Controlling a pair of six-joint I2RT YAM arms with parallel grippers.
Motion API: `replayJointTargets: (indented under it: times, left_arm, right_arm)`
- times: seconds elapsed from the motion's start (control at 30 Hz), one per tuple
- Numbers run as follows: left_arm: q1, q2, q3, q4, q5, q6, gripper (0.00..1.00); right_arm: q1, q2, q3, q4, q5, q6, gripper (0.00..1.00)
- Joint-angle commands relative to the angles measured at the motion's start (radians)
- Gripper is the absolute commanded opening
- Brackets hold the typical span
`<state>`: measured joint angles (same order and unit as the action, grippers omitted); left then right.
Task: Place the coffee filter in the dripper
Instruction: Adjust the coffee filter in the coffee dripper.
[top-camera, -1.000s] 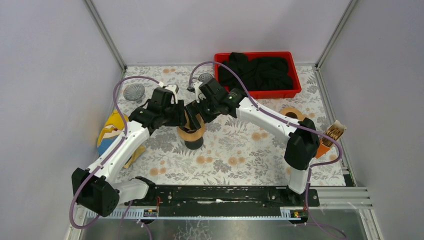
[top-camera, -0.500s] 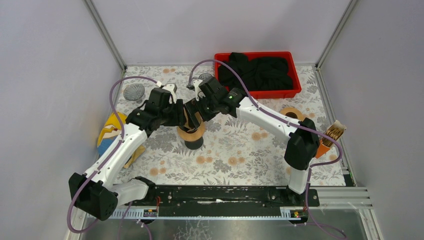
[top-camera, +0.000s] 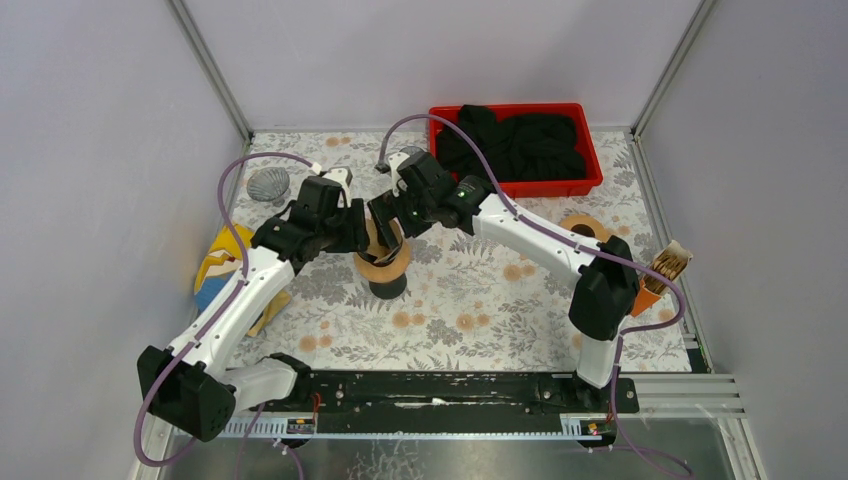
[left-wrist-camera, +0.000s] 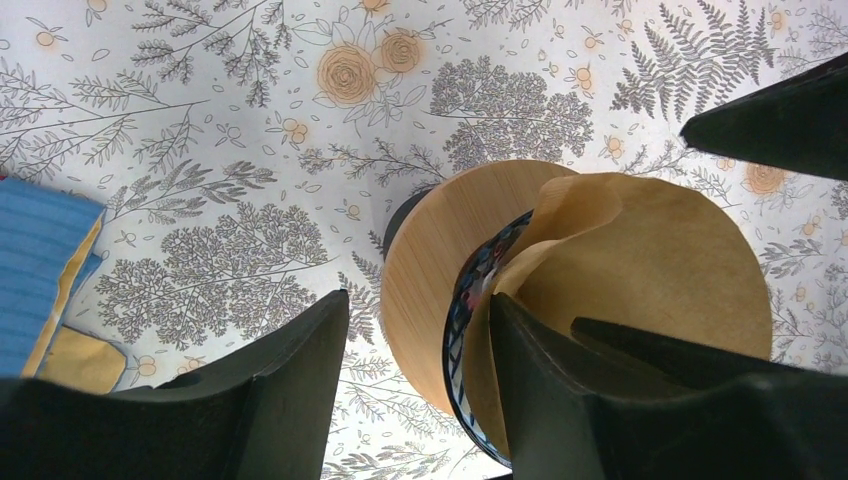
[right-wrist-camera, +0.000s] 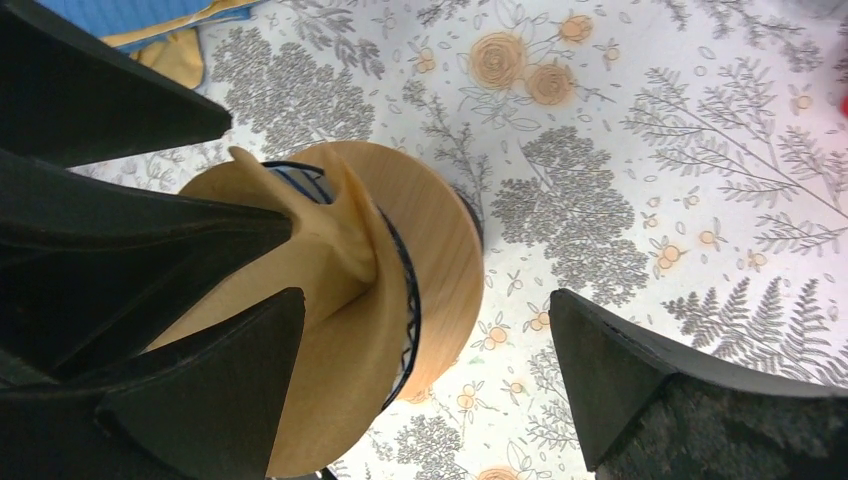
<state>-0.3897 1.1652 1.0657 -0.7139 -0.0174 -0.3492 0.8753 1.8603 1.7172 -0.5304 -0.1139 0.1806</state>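
The dripper (top-camera: 384, 266) is a wooden disc with a blue-patterned cone, standing on a black base mid-table. The brown paper coffee filter (top-camera: 380, 240) stands in the cone, crumpled and leaning, with its edge above the rim. My left gripper (top-camera: 360, 234) is open at the dripper's left side. In the left wrist view (left-wrist-camera: 415, 395) one finger is inside the filter (left-wrist-camera: 640, 260) and the other is outside the wooden disc (left-wrist-camera: 430, 270). My right gripper (top-camera: 393, 220) is open at the far side. In the right wrist view (right-wrist-camera: 420, 395) one finger is on the filter (right-wrist-camera: 340, 330) and the other is beyond the disc (right-wrist-camera: 445, 255).
A red bin (top-camera: 590, 183) with black cloth stands at the back right. A grey shell-shaped object (top-camera: 268, 183) is at the back left and a blue-yellow item (top-camera: 220, 265) lies at the left. A wooden ring (top-camera: 583, 226) and an orange holder (top-camera: 660, 272) sit at the right.
Both grippers have risen slightly around the dripper. The filter stays in the cone and both grippers stay open.
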Motion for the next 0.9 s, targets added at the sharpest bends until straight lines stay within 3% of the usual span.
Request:
replayJointTargets:
  times: [0.0, 0.87]
  left_arm:
    - [0.008, -0.022, 0.003, -0.03, -0.048, 0.006, 0.61]
    - [0.008, -0.03, -0.027, 0.025, 0.019, -0.012, 0.62]
  right_arm:
    - [0.005, -0.058, -0.004, 0.031, 0.09, -0.009, 0.99]
    - [-0.008, -0.018, -0.059, 0.059, 0.058, 0.024, 1.0]
